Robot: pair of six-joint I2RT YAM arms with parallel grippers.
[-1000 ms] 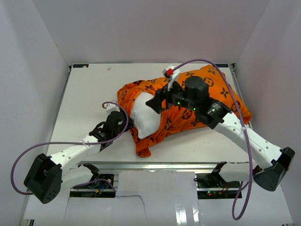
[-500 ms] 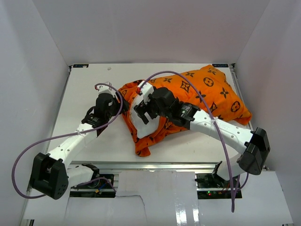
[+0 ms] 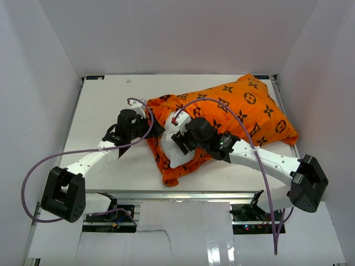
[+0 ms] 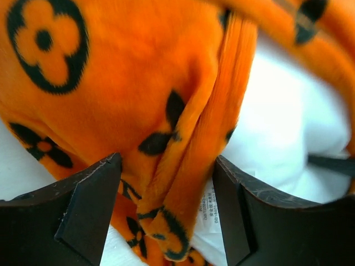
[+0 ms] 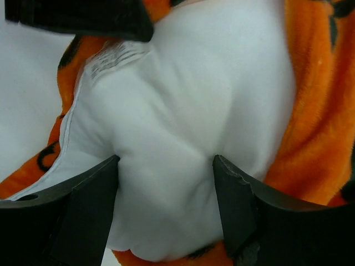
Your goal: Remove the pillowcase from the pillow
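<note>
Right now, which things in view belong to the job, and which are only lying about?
Belong to the job:
- pillowcase
- pillow
- left fingers, open around a pillowcase fold
- right fingers, open around the pillow

Lying about:
- nothing loose; only the table

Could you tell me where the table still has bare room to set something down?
The table is bare at far left, behind the left gripper, and along the near edge right of the right gripper. The middle is crowded: the pillowcase, the pillow and both arms.
</note>
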